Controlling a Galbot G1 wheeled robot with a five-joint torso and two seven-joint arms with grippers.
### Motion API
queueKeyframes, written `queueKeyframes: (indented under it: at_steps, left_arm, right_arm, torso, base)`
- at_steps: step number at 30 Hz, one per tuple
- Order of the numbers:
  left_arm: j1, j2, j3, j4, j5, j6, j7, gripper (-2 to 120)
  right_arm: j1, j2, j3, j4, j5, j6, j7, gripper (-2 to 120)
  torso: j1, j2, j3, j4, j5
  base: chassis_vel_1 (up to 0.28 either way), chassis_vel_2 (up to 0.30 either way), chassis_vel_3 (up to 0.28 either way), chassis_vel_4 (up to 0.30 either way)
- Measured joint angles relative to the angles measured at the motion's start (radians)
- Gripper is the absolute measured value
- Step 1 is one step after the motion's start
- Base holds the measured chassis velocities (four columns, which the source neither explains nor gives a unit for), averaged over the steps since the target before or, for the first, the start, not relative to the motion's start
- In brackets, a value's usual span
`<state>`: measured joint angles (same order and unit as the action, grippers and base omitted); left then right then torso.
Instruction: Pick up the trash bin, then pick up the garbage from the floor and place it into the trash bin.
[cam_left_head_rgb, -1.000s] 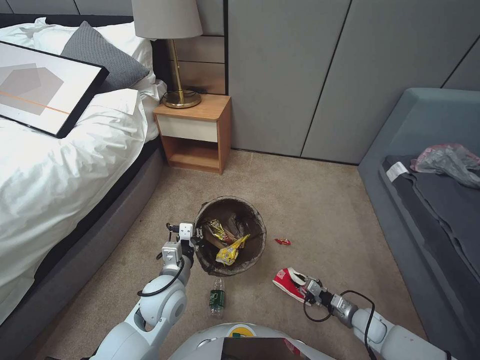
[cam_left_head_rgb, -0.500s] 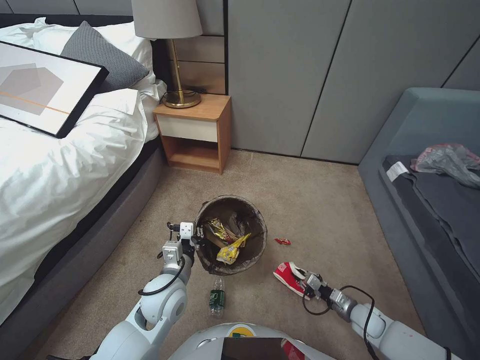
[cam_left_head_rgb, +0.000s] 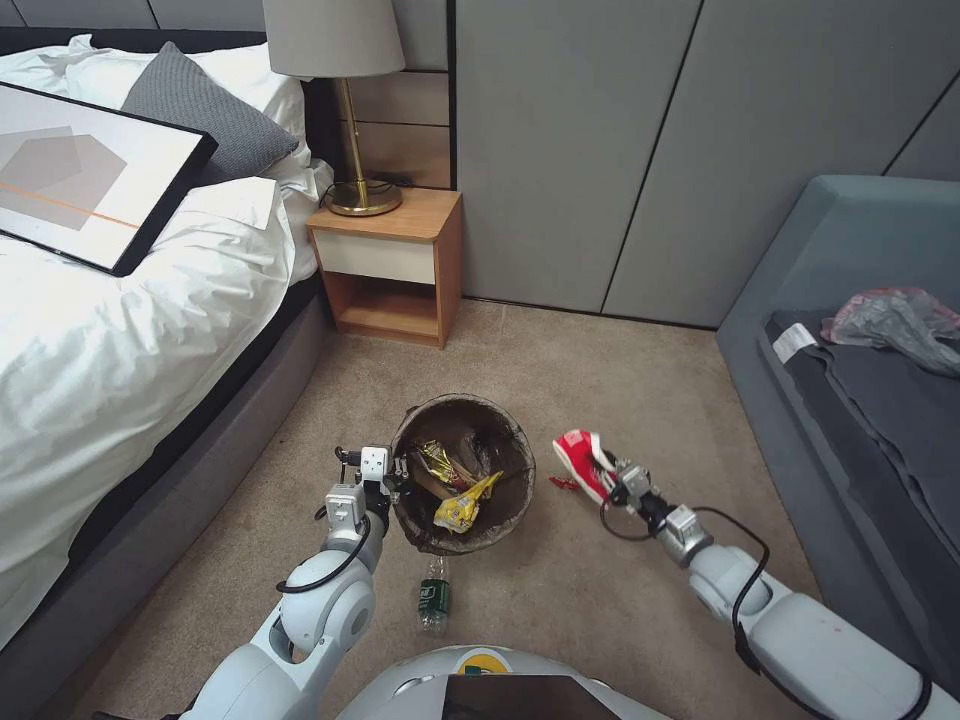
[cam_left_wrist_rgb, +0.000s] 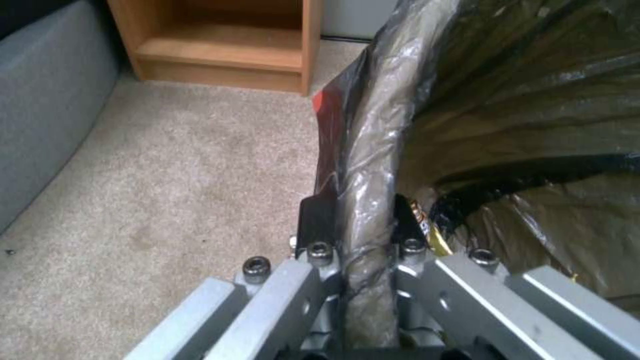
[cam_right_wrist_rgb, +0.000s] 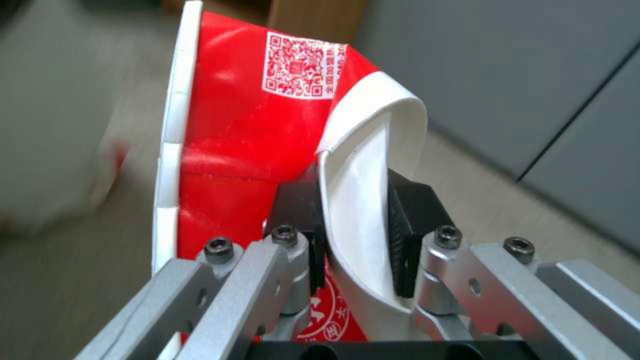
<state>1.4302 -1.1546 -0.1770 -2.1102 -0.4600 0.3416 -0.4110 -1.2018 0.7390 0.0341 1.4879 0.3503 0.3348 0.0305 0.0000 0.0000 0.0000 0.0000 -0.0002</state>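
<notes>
Fingers, right: our right gripper (cam_left_head_rgb: 612, 474) pinches the rim wall of the red-and-white noodle cup (cam_left_head_rgb: 578, 461), held off the carpet just beside the bin; the right wrist view shows both pads (cam_right_wrist_rgb: 412, 235) pressed on the squashed white rim.
Fingers, left: our left gripper (cam_left_head_rgb: 397, 468) is clamped on the trash bin (cam_left_head_rgb: 508, 440) at its near-left rim, one finger (cam_left_wrist_rgb: 316, 221) outside and one inside the bag-covered edge.
Bin contents: we see a yellow snack wrapper (cam_left_head_rgb: 460, 506) and gold-and-brown wrappers (cam_left_head_rgb: 440, 463) lying in the dark liner.
Left on the floor: a green-labelled bottle (cam_left_head_rgb: 434, 596) lies near our base, and a small red wrapper (cam_left_head_rgb: 563, 483) sits beside the bin, under the cup.
Risk, cup: the grip is on a thin, already crushed rim, so we judge it could slip or fold if swung fast.
Risk, bin: the cup is wide; released off-centre it could catch the rim and fall outside.
Risk, liner: the rim is held at one point, so a knock may tilt the bin.
</notes>
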Motion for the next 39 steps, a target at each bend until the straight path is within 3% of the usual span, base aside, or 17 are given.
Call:
queueKeyframes:
  at_steps: [11, 18, 27, 39]
  left_arm:
    - [0.013, 0.006, 0.002, -0.002, 0.007, 0.0, 0.001, 0]
    - [0.012, 0.004, 0.004, 0.001, 0.009, 0.0, 0.001, 0]
    - [0.01, 0.002, 0.005, 0.008, 0.01, 0.003, 0.002, 0]
    - [0.006, 0.0, 0.008, 0.013, 0.01, 0.006, 0.003, 0]
  right_arm:
    - [0.051, 0.037, 0.191, 0.35, 0.118, -0.116, 0.131, 17]
    - [0.039, 0.056, 0.244, 0.564, 0.152, -0.164, 0.159, 17]
    - [0.023, 0.044, 0.172, 0.761, 0.194, -0.196, 0.143, 17]
    - [0.003, -0.03, 0.033, 0.787, 0.184, -0.199, 0.095, 17]
  torso:
    - [0.0, 0.0, 0.0, 0.0002, 0.0001]
    - [0.0, 0.0, 0.0, -0.0001, -0.0001]
    - [0.0, 0.0, 0.0, 0.0, 0.0]
    - [0.0, 0.0, 0.0, -0.0001, 0.0002]
  base:
    - [0.0, 0.0, 0.0, 0.0]
    - [0.0, 0.0, 0.0, 0.0]
    - [0.0, 0.0, 0.0, 0.0]
    - [0.0, 0.0, 0.0, 0.0]
